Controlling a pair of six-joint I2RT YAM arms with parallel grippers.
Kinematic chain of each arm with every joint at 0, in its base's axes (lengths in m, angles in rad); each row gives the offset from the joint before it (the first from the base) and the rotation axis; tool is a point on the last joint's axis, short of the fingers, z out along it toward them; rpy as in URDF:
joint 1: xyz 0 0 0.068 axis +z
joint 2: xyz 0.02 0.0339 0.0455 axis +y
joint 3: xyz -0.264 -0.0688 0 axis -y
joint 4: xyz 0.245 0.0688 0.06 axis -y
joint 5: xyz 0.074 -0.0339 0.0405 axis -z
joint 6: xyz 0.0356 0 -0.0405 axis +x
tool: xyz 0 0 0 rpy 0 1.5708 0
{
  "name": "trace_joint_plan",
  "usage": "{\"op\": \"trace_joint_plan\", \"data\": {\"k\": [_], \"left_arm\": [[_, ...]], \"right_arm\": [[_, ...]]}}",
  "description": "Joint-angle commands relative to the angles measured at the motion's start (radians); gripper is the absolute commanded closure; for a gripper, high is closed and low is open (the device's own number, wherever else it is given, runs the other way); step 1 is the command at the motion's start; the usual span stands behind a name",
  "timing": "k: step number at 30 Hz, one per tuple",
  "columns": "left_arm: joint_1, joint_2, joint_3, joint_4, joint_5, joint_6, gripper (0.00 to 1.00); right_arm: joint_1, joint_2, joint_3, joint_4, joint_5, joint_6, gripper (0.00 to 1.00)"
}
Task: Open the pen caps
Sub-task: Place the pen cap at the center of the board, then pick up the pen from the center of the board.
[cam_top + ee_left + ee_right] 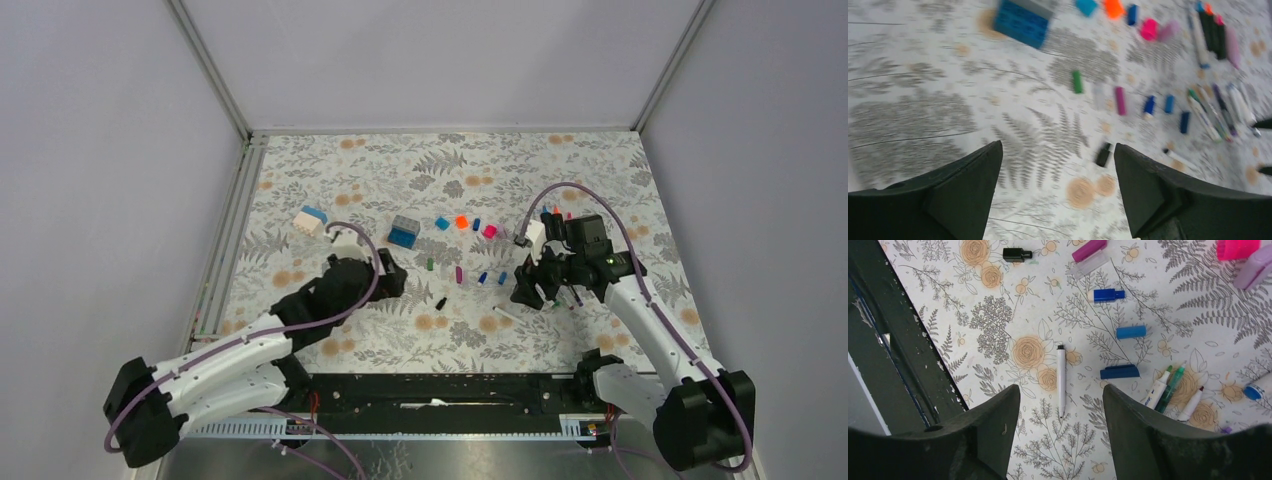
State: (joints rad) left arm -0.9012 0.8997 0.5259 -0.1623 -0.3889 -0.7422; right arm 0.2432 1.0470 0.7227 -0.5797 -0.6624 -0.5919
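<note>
Two blocks are counted on the tabletop (560,170): one blue-and-grey block (404,231), one white-and-blue block (311,220). Among the pen caps (1169,103), five blue (1149,106), one green (1077,81), one orange (1114,7), one pink (1149,29), one magenta (1120,100) and one black (1104,154) are counted. The clustered pens (1215,112) cannot be counted.

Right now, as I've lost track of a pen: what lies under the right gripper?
A white pen lies flat on the table, showing through the gap of the open right gripper, untouched. Anything directly beneath the two fingers themselves is covered.
</note>
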Motion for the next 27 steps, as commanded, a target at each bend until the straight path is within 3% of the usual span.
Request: {"op": "trace_joint_plan", "data": {"k": [1, 6, 10, 15, 17, 19, 27], "left_arm": [[0.150, -0.072, -0.061, -0.099, -0.040, 0.027, 0.11], [0.338, -0.047, -0.063, -0.191, -0.040, -0.013, 0.11], [0.388, 0.034, -0.034, -0.251, -0.127, -0.042, 0.12], [0.454, 0.183, -0.027, -0.216, -0.156, -0.085, 0.16], [0.499, 0.289, 0.028, -0.238, -0.165, -0.094, 0.24], [0.515, 0.305, 0.027, -0.219, -0.143, -0.088, 0.25], [0.547, 0.350, 0.030, -0.188, -0.034, -0.066, 0.49]], "right_arm": [[-0.053, -0.028, 0.015, -0.054, -0.071, -0.046, 0.31], [-0.073, -0.042, 0.007, -0.055, -0.082, -0.051, 0.30], [-0.078, -0.041, 0.003, -0.057, -0.082, -0.055, 0.30], [-0.079, -0.037, 0.002, -0.055, -0.080, -0.057, 0.30], [-0.078, -0.037, -0.002, -0.055, -0.080, -0.059, 0.29], [-0.079, -0.036, -0.001, -0.055, -0.080, -0.059, 0.29], [-0.078, -0.037, -0.002, -0.056, -0.080, -0.060, 0.29]]}}
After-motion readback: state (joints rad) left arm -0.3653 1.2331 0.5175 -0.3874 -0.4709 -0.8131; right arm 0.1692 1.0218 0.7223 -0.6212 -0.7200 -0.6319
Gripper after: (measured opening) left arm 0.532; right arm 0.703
